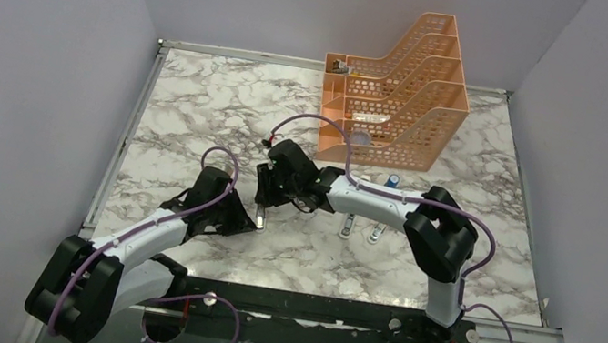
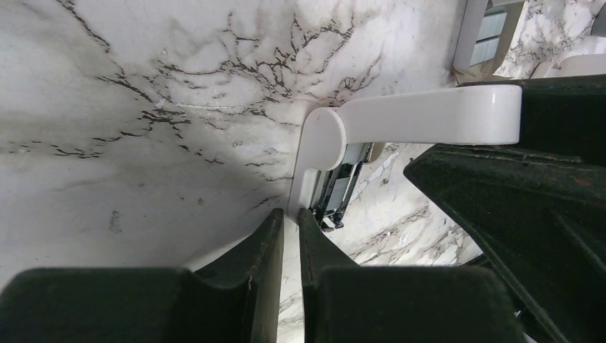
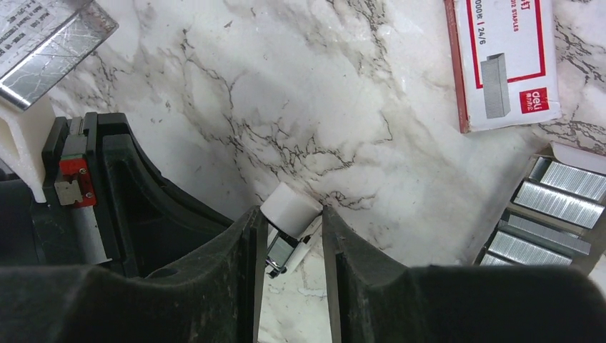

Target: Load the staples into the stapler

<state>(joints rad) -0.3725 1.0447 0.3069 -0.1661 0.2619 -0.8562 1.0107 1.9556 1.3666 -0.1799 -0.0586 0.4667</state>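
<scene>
Left gripper (image 2: 291, 214) jaws almost pressed together, pinching a thin white edge at the end of the white plastic stapler (image 2: 421, 114) away from the hinge. Stapler lying on the white marble-patterned table (image 3: 343, 93) with its top arm swung open, dark metal magazine channel exposed beneath the hinge. Right gripper (image 3: 291, 211) jaws partly closed around the stapler's rounded white end, both pads touching it, a bit of bare metal showing just under that end between the fingers. Seen from overhead, both grippers meeting at the same spot near table centre, left arm reaching in from lower left, right arm bent across from the right. Thin grey metal staple strips (image 3: 554, 204) stacked side by side in a shallow grey tray (image 3: 572, 153) on the table, off to the right in the right wrist view, well apart from the stapler and untouched by either gripper. Small flat white box with red trim (image 3: 500, 64) lying just beyond the tray, printed face up. Further back, orange perforated plastic file rack (image 1: 397, 85) standing at the table's far edge; small blue cylinder (image 1: 393, 181) upright on the marble in front of it.
</scene>
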